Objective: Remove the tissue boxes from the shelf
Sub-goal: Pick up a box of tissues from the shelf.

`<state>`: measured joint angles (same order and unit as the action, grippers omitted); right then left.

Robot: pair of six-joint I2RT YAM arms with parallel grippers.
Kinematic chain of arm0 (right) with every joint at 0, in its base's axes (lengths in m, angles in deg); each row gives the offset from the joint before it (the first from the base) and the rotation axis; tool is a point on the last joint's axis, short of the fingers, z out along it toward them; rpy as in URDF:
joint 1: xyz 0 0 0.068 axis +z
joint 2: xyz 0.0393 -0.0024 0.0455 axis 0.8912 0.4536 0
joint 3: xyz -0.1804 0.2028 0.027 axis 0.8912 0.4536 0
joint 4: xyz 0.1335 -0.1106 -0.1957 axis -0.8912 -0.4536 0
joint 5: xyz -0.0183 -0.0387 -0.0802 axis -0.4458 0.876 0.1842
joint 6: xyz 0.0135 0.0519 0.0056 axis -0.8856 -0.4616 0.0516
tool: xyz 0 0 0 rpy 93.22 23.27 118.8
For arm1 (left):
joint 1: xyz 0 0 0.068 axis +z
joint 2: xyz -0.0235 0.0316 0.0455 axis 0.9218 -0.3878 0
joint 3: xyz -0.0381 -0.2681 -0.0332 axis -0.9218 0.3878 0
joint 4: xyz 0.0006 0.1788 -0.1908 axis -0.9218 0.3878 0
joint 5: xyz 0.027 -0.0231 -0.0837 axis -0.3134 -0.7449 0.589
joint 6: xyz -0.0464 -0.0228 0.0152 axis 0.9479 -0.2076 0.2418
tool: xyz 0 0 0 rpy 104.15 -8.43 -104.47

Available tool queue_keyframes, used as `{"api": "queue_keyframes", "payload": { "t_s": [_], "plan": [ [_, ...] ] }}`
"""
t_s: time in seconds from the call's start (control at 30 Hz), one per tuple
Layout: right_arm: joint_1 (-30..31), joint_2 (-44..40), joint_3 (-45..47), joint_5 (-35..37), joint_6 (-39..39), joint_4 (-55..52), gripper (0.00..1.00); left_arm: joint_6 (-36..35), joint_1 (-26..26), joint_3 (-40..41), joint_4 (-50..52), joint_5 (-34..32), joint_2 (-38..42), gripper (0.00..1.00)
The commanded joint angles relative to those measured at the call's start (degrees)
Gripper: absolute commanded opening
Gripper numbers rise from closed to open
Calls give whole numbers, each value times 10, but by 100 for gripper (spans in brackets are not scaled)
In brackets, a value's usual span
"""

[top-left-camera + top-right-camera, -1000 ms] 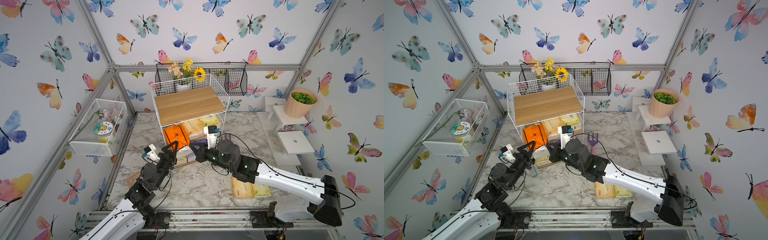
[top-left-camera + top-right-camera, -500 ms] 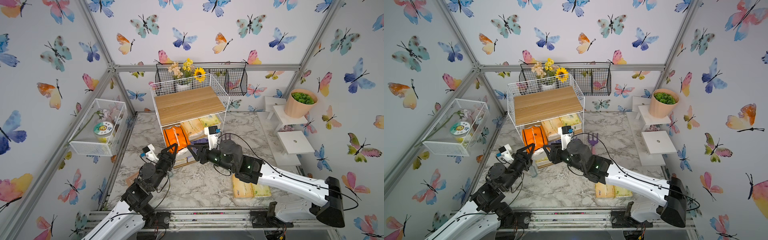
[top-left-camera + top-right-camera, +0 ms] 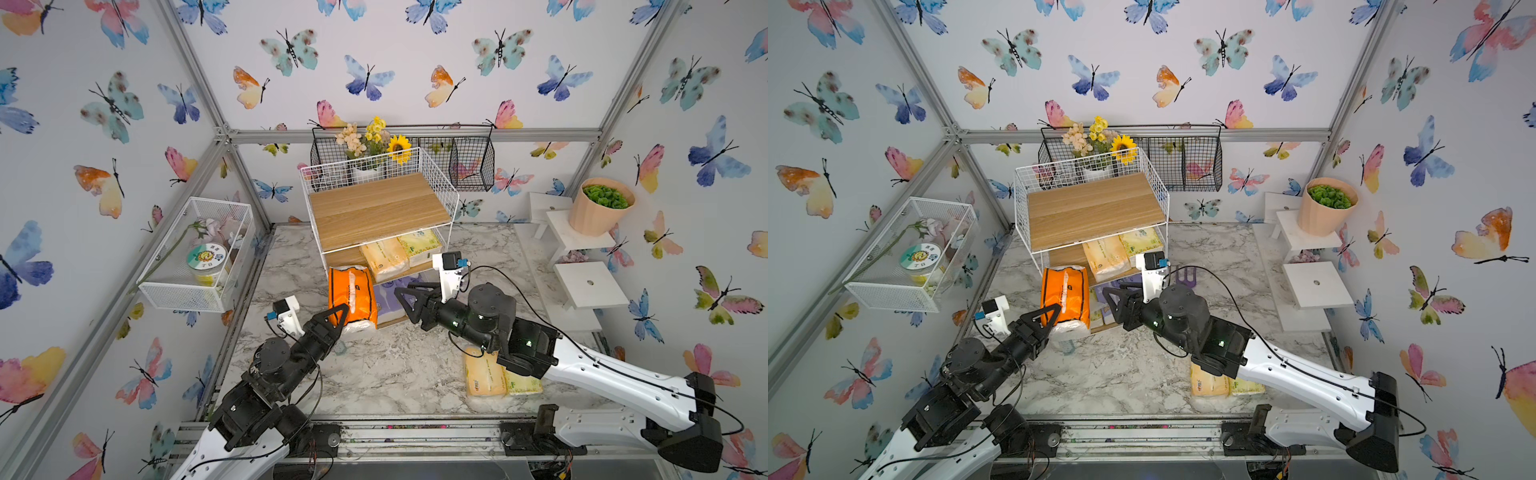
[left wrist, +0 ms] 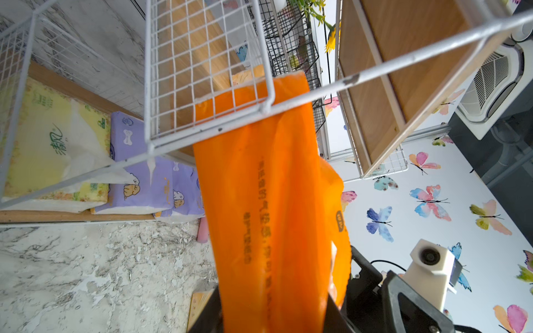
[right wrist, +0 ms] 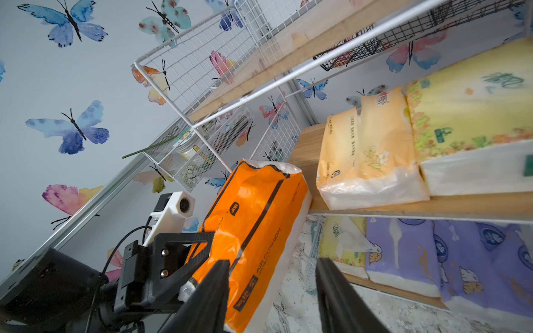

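Observation:
A bright orange tissue pack (image 3: 351, 295) (image 3: 1065, 297) leans tilted at the left front of the white wire shelf (image 3: 378, 208), its upper end by the middle board. My left gripper (image 3: 343, 316) (image 4: 274, 317) is shut on its lower end. My right gripper (image 3: 405, 293) (image 5: 272, 263) stands open just right of the orange pack (image 5: 259, 225), holding nothing. A peach pack (image 3: 384, 257) and a yellow-green pack (image 3: 419, 247) lie on the middle board. Purple packs (image 4: 144, 178) and another yellow-green pack (image 4: 49, 144) lie on the bottom board.
Two packs, one peach (image 3: 484, 372), lie on the marble table partly under my right arm. A white mesh box (image 3: 195, 257) hangs on the left wall. Black wire baskets (image 3: 469, 162) hang behind the shelf. A potted plant (image 3: 600, 205) stands on white steps at the right.
My right gripper's jaws have opened and drawn back a little from the orange pack. My left gripper's jaws have closed on the pack's lower end.

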<state>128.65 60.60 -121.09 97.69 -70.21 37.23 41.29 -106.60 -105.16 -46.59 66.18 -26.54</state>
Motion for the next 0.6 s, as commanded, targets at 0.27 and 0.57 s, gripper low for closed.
{"api": "queue_keyframes", "payload": {
  "t_s": [0.27,0.57],
  "plan": [
    [3,-42,15,37,18,-36,53,-37,3,-6,83,111,90,31],
    [3,-51,17,71,-1,-71,53,6,3,45,108,210,126,30]
  ]
}}
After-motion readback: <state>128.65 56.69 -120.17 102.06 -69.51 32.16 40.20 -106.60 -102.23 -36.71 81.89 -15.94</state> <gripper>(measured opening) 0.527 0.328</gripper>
